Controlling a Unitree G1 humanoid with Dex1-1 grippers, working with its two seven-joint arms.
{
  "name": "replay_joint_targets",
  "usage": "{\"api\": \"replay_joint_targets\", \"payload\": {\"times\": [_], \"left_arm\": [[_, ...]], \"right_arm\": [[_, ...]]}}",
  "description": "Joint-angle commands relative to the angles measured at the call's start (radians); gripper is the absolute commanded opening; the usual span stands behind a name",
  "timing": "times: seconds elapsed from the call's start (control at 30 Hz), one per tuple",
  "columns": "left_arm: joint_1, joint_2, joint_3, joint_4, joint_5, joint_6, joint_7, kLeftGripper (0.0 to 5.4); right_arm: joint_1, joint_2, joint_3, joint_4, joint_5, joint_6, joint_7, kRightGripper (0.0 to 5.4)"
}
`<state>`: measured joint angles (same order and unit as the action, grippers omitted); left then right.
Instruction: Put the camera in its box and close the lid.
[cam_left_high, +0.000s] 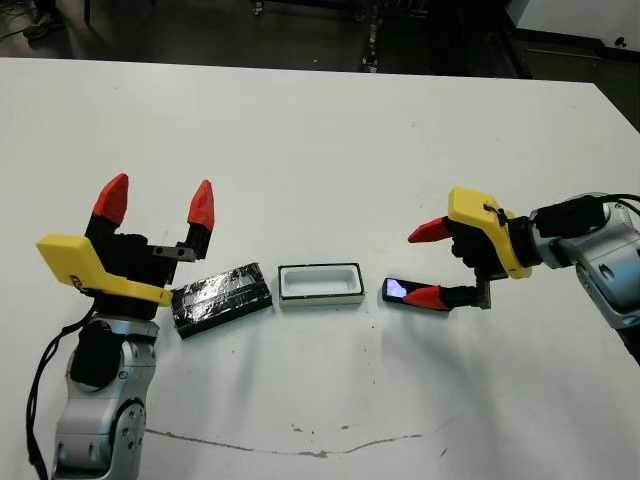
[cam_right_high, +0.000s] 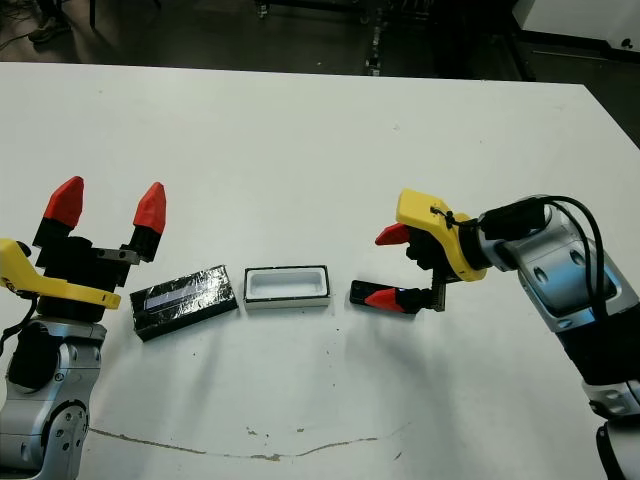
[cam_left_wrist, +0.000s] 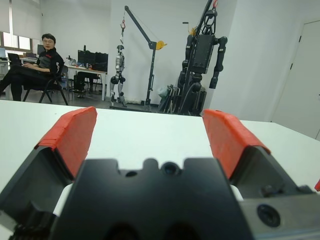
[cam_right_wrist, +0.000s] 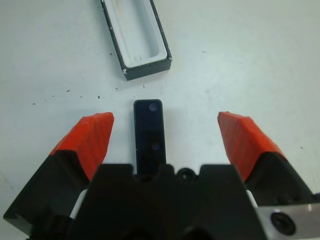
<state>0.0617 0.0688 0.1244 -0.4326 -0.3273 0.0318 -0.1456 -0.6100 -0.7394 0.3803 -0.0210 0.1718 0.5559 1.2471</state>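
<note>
Both claws spread, right claw (cam_left_high: 432, 263) straddling half-hidden camera (cam_left_high: 400, 291), left claw (cam_left_high: 157, 200) empty.

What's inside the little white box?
Nothing: the box shows only its bare white recess. The camera lies on the table outside it, between the open right gripper fingers.

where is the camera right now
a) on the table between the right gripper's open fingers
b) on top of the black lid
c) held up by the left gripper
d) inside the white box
a: the camera lies flat on the table between the open fingers of the right gripper, short of the empty box.
</note>
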Motion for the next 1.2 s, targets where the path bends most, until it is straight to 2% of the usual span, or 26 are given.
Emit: {"api": "replay_joint_targets", "payload": {"times": [0.03,0.3,0.43,0.77,0.93,1.07,1.2], "left_arm": [[0.007,0.001,0.0,0.012,0.004,0.001,-0.001,5.38],[0.007,-0.001,0.0,0.011,0.003,0.003,0.003,5.38],[0.007,-0.001,-0.001,0.01,0.006,0.003,0.005,5.38],[0.008,-0.002,-0.001,0.009,0.002,0.001,0.004,5.39],[0.009,-0.003,-0.001,0.008,0.004,0.0,0.006,5.4],[0.01,-0.003,-0.003,0.007,0.007,0.0,0.008,5.4],[0.009,-0.004,-0.004,0.009,0.013,-0.003,0.011,5.4]], "right_arm": [[-0.001,0.006,0.007,0.019,-0.012,-0.009,0.009,5.4],[-0.004,0.02,0.019,0.049,-0.036,-0.032,0.024,5.4],[0.004,0.031,0.014,0.069,-0.039,-0.074,0.032,5.4],[0.007,0.04,0.033,0.07,-0.056,-0.054,0.039,5.39],[0.021,0.04,0.034,0.066,-0.069,-0.082,0.031,4.88],[0.03,0.046,0.031,0.078,-0.07,-0.106,0.028,4.2],[0.038,0.048,0.032,0.078,-0.08,-0.092,0.014,3.54]]}}
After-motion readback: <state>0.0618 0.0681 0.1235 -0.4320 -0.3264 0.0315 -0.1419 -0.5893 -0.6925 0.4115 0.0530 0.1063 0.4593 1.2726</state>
